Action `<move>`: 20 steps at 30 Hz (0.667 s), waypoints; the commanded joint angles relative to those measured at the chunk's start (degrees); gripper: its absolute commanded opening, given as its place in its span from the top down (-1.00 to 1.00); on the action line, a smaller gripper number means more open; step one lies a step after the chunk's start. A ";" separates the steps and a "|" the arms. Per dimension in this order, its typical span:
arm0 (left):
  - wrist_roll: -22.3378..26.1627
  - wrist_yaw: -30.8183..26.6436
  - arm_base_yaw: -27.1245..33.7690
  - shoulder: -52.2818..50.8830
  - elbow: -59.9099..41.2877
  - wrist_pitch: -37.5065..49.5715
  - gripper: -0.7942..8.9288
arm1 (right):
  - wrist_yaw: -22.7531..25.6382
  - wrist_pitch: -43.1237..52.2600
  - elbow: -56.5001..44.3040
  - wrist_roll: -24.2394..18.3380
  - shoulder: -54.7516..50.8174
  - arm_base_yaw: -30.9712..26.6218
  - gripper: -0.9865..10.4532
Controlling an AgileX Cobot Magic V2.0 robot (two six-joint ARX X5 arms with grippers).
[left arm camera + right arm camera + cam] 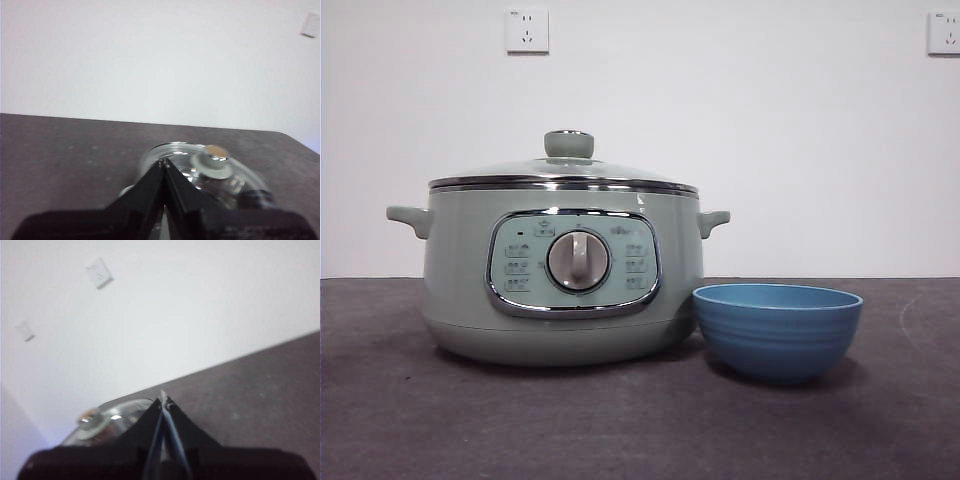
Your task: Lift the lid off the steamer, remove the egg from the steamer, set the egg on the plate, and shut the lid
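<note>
While both arms stay out of the front view, the left end effector (pixel 164 162) and right end effector (pixel 162 399) hang above the steamer (pixel 560 270), jaws pressed together, holding nothing. Its lid (pixel 563 172) sits in place, blurred in both wrist views. Any egg inside is hidden. Just beside the steamer, the plate (pixel 777 330) rests on the counter (pixel 620 420).

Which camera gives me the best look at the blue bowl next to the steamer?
The front view: the blue bowl stands whole and sharp on the table, close beside the steamer, and it looks empty from this low angle. Neither wrist view shows the bowl; both catch only the glass lid beyond their own shut claws.
</note>
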 commanded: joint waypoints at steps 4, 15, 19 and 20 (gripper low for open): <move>0.13 7.45 0.11 9.11 8.74 -3.04 0.85 | -7.87 -3.21 12.66 -5.40 10.73 0.13 0.85; 7.78 20.52 0.09 21.88 22.95 -14.10 0.85 | -22.60 -32.85 42.25 -25.05 33.92 0.15 0.85; 11.50 21.46 0.00 25.07 27.17 -19.96 0.85 | -25.55 -43.89 49.77 -32.04 40.61 0.63 0.85; 12.22 21.88 0.00 25.55 27.85 -21.09 0.85 | -25.53 -46.14 50.93 -33.48 41.75 0.96 0.85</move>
